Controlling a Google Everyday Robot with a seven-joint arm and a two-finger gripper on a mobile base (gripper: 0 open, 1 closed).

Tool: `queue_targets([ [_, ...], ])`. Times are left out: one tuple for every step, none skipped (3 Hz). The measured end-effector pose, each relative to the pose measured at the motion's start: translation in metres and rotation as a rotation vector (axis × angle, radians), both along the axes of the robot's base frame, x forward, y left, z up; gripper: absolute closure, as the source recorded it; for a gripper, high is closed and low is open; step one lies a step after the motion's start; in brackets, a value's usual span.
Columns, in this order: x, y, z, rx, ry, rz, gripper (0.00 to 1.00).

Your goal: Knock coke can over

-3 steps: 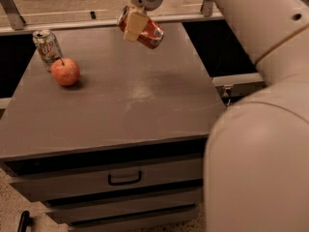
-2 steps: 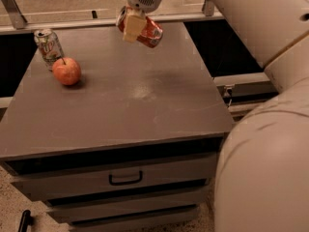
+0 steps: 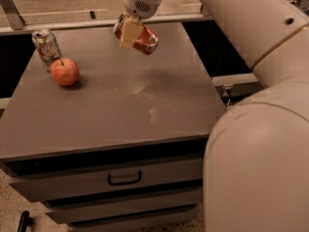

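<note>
The coke can (image 3: pixel 145 40), red-orange, lies tilted almost on its side between the fingers of my gripper (image 3: pixel 131 33) over the far middle of the grey table (image 3: pixel 120 115). One pale finger (image 3: pixel 128 34) crosses the front of the can. The gripper is opening around the can. The can does not touch the tabletop.
A red apple (image 3: pixel 64 71) sits at the table's far left, with a pale white-and-green can (image 3: pixel 46 47) upright just behind it. The table has a drawer with a dark handle (image 3: pixel 124 179) at the front. My large pale arm (image 3: pixel 260 129) fills the right side.
The gripper and the tilted coke can have come down slightly and a little to the left. The apple and the pale can have not moved.
</note>
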State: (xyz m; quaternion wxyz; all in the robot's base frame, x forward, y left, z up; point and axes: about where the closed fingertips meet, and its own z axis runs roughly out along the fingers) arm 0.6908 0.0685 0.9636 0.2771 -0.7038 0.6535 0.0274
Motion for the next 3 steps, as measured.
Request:
queue_targets([
  [0.0122,0.0309,-0.0506,-0.048,0.104,0.090,0.07],
  [0.0128,0.0313,-0.0526,-0.046,0.106,0.087,0.00],
  [0.0128,0.0314,-0.0527,-0.046,0.106,0.087,0.00],
])
